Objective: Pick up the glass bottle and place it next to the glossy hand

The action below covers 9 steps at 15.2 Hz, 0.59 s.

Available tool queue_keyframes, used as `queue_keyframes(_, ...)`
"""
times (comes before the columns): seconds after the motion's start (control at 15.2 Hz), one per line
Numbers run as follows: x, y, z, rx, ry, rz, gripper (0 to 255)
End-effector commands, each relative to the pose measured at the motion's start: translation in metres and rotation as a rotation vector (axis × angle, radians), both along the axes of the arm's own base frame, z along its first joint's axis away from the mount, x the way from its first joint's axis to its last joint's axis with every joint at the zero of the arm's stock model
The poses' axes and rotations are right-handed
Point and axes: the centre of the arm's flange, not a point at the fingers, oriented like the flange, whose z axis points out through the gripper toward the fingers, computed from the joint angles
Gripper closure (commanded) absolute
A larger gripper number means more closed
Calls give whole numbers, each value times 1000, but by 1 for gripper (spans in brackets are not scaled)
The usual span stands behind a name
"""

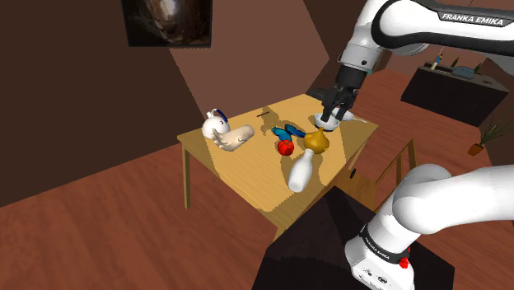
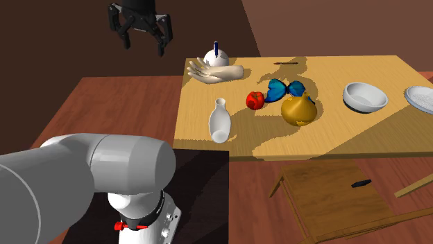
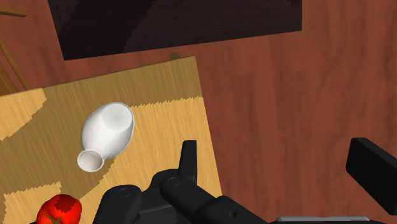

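A plain white bottle [image 2: 219, 121] [image 1: 301, 172] stands upright near the front edge of the wooden table [image 2: 361, 135]. A cream, glossy hand [image 2: 215, 71] [image 1: 233, 137] lies at the table's far corner, palm side down. My black gripper [image 2: 143, 38] [image 1: 334, 114] hangs open high above the scene, with nothing between its fingers. In the wrist view the bottle [image 3: 107, 135] sits well off beside one finger [image 3: 188, 159], and floor shows between the two fingers.
Right of bottle and hand in the second exterior view lie a red fruit [image 2: 255, 100], a blue butterfly [image 2: 285, 89] and a golden vase [image 2: 298, 109]. A white teapot [image 2: 217, 58] stands behind the hand. A white bowl [image 2: 365, 96] and plate [image 2: 421, 98] sit at the second exterior view's right. A wooden chair [image 2: 333, 197] stands by the table.
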Motion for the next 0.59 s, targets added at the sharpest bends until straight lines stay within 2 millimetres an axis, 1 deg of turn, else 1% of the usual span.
queue_keyframes(0.0, 0, 0, 0, 0, 0, 0, 0)
queue_keyframes(0.53, 38, -49, -81, -41, 7, -23, 0)
